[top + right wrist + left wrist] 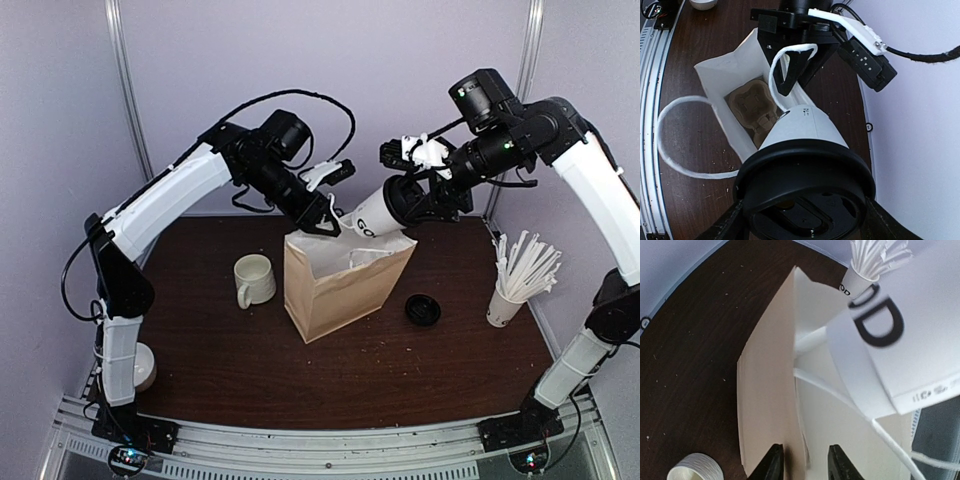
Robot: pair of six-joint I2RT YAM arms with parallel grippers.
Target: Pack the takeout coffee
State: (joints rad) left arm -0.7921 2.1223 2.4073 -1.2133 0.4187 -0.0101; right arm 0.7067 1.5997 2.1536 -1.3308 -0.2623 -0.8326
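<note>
Cup (372,214): over the bag (340,295) mouth, tilted; long axis runs 2 to 8 o'clock, base down at 8.
Right claw (405,200): clamped round the lid end, so we judge the base enters first.
Left claw (325,224): jaws slightly parted astride the bag rim; we judge it steadies the mouth.

The dark brown bench (350,375) carries a tan paper bag (340,290) standing upright near its middle, a cream mug (254,279) just left of it, a black lid (422,310) to its right, and a white cup of straws (506,303) at the right edge.
</note>
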